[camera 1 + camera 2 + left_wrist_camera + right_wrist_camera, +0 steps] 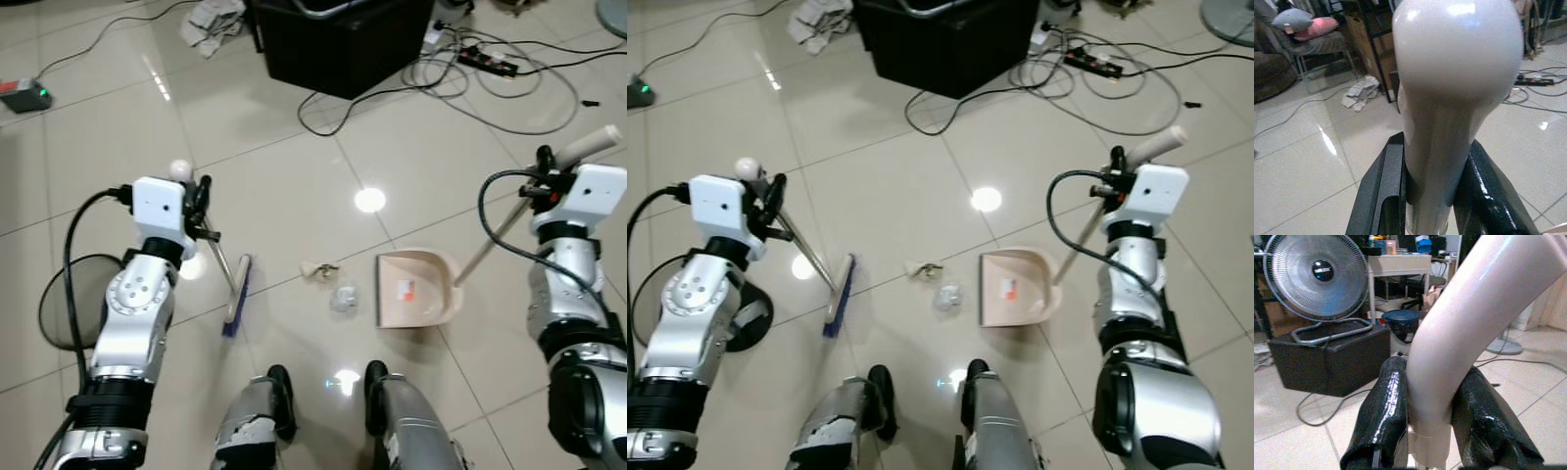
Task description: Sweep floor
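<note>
Left gripper [1432, 196] clamped on broom [235, 291] handle; right gripper [1432, 431] clamped on dustpan [416, 287] handle. Brush head and pan on tiled floor [294, 176], debris [333, 284] between. Orange label on pan, illegible.

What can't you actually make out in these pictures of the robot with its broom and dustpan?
- Litter: head views, too small to tell what the scraps are.
- Orange label inside the dustpan: too small to read.
- Broom handle: left wrist view, so near that it hides the floor behind; the left gripper clamps it.
- Dustpan handle: right wrist view, cut off by the top edge; the right gripper holds it.
</note>
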